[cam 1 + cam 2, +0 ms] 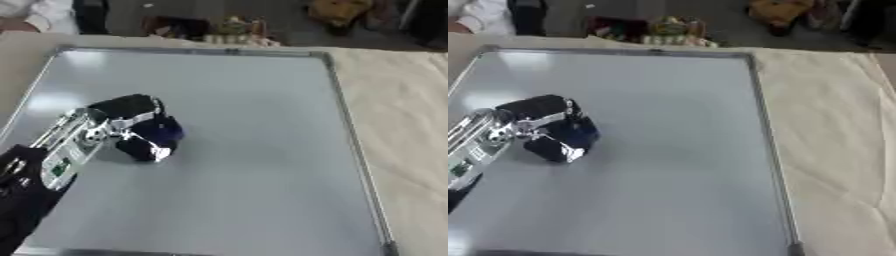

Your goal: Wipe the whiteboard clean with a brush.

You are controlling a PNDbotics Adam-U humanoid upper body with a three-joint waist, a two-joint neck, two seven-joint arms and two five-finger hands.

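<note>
left robot hand [131,125] clenched round dark blue brush [156,134]; brush on whiteboard [245,165], left part

We see the whiteboard [245,150] lying flat on the cloth-covered desk [402,125], grey-white and metal-framed, with no marks showing. The dark blue brush [157,132] rests on its left part, clasped in the left hand [131,117].
</note>
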